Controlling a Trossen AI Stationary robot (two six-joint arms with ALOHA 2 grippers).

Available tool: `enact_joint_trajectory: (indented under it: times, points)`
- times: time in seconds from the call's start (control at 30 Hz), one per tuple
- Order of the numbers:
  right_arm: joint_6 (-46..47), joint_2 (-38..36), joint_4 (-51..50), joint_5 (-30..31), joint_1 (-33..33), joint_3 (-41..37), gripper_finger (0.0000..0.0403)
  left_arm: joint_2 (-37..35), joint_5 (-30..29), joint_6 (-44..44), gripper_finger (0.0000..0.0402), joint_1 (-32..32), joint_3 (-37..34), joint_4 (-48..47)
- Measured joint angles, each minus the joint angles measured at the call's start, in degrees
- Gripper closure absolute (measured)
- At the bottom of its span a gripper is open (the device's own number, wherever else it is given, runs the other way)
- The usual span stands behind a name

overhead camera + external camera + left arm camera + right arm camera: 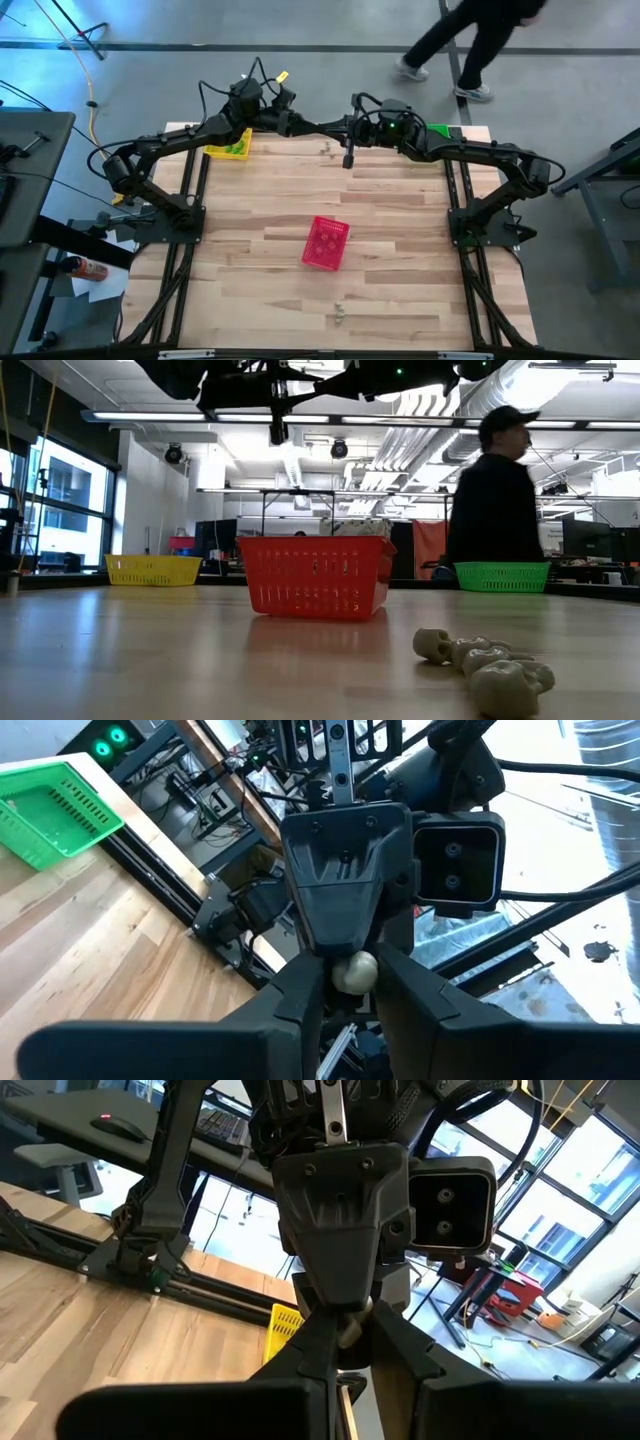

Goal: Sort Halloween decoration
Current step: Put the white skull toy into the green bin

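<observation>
Table (400, 300) | both hands pinch 1 pale trinket (353, 971) mid-air

- Baskets: three — yellow (229, 146), red (326, 243), green (502, 576).
- Arms: two, grippers meeting above table's far edge.
- Pale trinkets: two clusters on table (485, 669), count unclear; one between fingers (354, 971).
- Persons: one (497, 500).

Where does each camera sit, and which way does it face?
High: above the table, looking straight down; both arms show.
Low: at table-top height, looking level across; arms overhead.
Left wrist: on the left arm, past its fingers toward the right gripper.
Right wrist: on the right arm, past its fingers toward the left gripper.
Shared: high and low, the red basket; both wrists, the pale trinket.
</observation>
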Motion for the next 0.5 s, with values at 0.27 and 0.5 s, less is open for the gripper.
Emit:
enact_joint_trajectory:
  times: [0.27, 0.5]
  points:
    - [-0.04, 0.02, 0.0, 1.36, -0.56, 0.0, 0.0374, 0.0, 3.27, -0.02, 0.033, 2.13, 0.0, -0.06]
    - [-0.04, 0.02, -0.39, 1.93, -1.6, 0.0, 0.038, -0.02, 3.45, 1.74, 0.033, 2.61, 0.0, -1.2]
